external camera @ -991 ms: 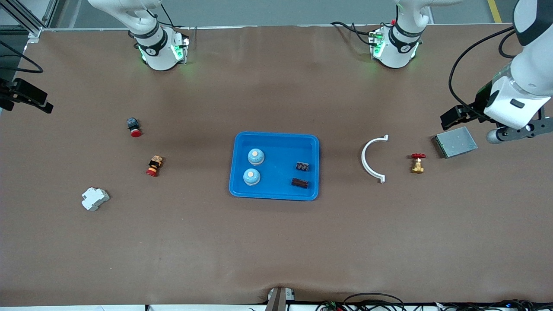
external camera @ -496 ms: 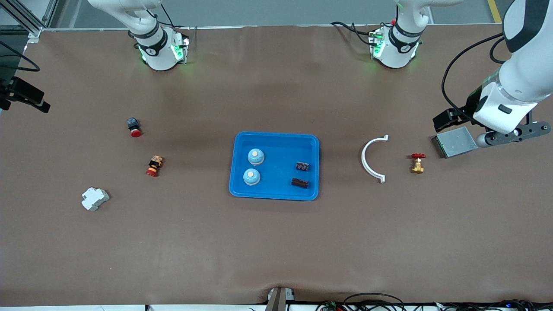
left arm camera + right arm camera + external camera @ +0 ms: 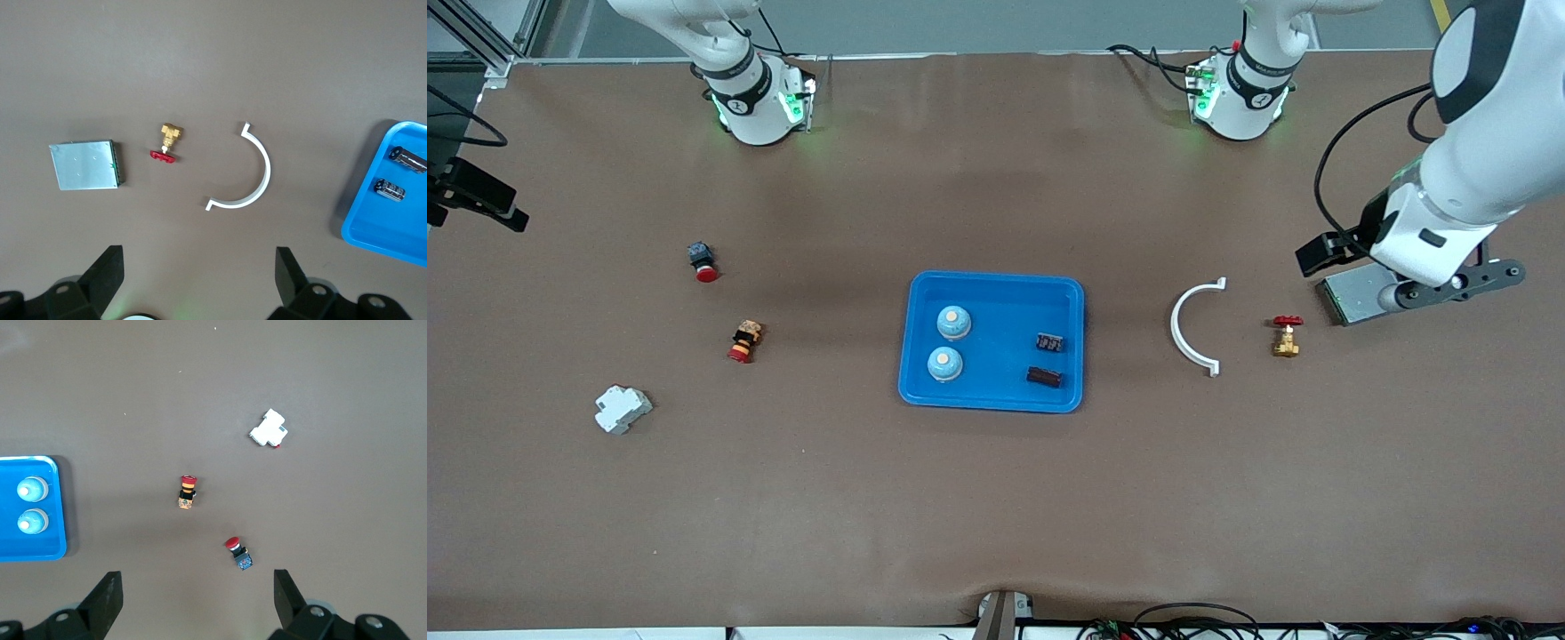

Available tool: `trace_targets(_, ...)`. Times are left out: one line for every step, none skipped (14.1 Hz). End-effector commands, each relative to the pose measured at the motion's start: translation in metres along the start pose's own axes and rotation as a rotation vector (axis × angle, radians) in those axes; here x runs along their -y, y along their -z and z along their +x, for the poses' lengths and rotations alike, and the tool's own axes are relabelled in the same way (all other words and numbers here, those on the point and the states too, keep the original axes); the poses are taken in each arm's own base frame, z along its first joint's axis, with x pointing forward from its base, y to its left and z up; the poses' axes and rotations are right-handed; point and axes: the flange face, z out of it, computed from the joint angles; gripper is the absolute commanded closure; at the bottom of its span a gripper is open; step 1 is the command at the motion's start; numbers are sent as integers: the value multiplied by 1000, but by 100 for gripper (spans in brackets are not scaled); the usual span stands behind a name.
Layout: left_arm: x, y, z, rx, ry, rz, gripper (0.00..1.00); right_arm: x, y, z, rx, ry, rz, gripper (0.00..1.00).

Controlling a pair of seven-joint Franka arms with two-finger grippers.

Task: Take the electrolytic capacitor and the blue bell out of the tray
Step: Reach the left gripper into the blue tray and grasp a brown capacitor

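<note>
Blue tray [image 3: 993,283] sits mid-desk holding two blue bells [image 3: 953,323] [image 3: 944,364] toward the right arm's end and two dark capacitors [image 3: 1049,341] [image 3: 1044,377] toward the left arm's end; no lettering on any item is readable. Left gripper [image 3: 1449,293] hangs over the grey metal module [image 3: 1352,298] beside the red-handled brass valve [image 3: 1286,335] and white half-ring clamp [image 3: 1193,327], jaws spread and empty. Right gripper [image 3: 193,613], at the desk's edge in the front view, is above the two red pushbuttons [image 3: 703,261] [image 3: 743,341] and white circuit breaker [image 3: 622,409], jaws spread, holding nothing.
</note>
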Motion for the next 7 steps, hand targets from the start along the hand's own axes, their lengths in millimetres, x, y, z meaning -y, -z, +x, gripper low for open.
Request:
trace_targets(-16,-9,2,25,29,-12,0,0,6,-2,-8,-6,9,0)
trace_targets(-22,-12,0,29,43,-9,0,0,6,-2,-8,-6,9,0)
trace_targets(-30,-16,-1,36,55,-5,0,0,6,-2,-8,-6,9,0)
trace_targets(-35,-20,-1,40,72,-1,0,0,6,-2,-8,-6,9,0)
trace_targets(-39,-23,-1,40,84,0,0,0,6,-2,-8,-6,9,0)
trace_targets(-45,-28,-1,45,95,3,0,0,6,-2,-8,-6,9,0)
trace_targets(-50,-31,-1,45,109,4,0,0,6,-2,-10,-6,10,0)
